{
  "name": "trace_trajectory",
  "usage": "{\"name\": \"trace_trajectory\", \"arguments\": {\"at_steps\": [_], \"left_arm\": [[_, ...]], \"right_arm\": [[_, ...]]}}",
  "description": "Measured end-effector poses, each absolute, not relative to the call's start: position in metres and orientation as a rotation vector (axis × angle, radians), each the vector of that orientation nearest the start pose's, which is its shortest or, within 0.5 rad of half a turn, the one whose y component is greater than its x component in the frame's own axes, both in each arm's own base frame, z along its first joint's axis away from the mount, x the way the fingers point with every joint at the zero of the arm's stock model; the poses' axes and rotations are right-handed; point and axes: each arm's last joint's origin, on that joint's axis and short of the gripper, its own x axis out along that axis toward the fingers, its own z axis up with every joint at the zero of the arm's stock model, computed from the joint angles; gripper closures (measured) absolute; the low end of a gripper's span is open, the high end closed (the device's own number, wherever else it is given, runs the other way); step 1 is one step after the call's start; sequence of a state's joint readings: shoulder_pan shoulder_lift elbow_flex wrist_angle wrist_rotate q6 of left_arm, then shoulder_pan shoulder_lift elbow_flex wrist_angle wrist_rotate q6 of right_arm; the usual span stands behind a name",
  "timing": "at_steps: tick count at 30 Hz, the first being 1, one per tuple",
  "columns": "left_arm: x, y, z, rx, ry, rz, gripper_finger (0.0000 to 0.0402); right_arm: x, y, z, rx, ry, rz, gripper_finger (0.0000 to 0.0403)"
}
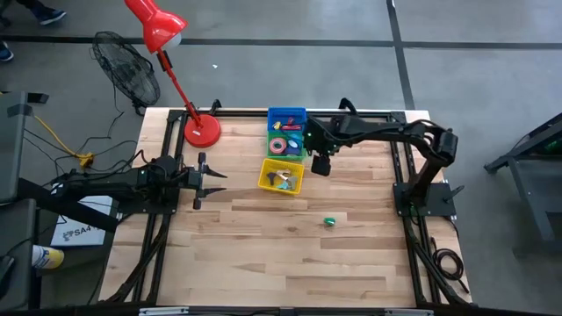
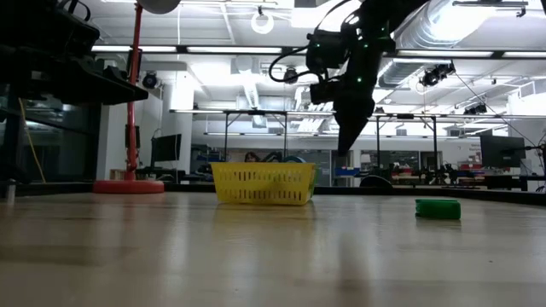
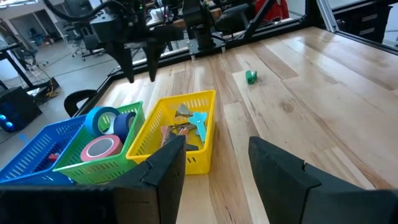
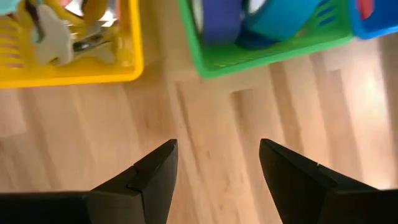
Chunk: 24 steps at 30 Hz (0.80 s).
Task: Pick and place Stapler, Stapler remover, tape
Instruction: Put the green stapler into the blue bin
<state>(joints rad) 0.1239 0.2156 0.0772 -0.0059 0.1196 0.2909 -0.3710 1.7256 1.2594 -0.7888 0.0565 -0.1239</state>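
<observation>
- While the right gripper (image 1: 321,163) hangs above the table beside the green basket (image 1: 285,146), its fingers stand apart with nothing between them; the right wrist view shows only bare wood in the gap.
- Left gripper (image 1: 204,178) waits raised at the left side of the table (image 1: 263,246), fingers (image 3: 168,163) apart, empty, aimed toward the baskets.
- Three baskets sit in a row at the back middle: blue basket (image 1: 286,117) farthest back, green in the middle, yellow basket (image 1: 282,176) nearest the front.
- Tape rolls (image 3: 102,147) sit in the green basket: a pink one lying flat, a blue one (image 3: 101,118) and a darker one standing on edge.
- Yellow basket holds a jumble of small tools (image 3: 189,121); cannot tell which is the stapler or the remover.
- Small green piece (image 1: 329,222) lies alone on open wood, well apart from the baskets, right of centre; looks solid, not a tape ring.
- Handling, judged: the tape rolls look light and stiff, smooth on the outer band so they may slip; best taken across the ring wall, one finger in the open centre, or across the flat faces if standing.
- The green piece looks light and low; pinch its sides and come in straight down, since it could skid on the wood.
</observation>
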Motion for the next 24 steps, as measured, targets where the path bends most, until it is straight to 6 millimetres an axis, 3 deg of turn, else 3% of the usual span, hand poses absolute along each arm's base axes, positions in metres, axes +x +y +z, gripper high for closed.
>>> {"name": "trace_trajectory", "arguments": {"at_steps": [8, 24], "left_arm": [[0.108, 0.010, 0.172, 0.272, 0.143, -0.016, 0.0229], [0.108, 0.010, 0.172, 0.273, 0.143, -0.017, 0.0229]], "right_arm": [[0.316, -0.110, 0.215, 0.095, 1.288, -0.284, 0.0186], [0.317, -0.110, 0.216, 0.082, 1.273, -0.297, 0.0187]]}}
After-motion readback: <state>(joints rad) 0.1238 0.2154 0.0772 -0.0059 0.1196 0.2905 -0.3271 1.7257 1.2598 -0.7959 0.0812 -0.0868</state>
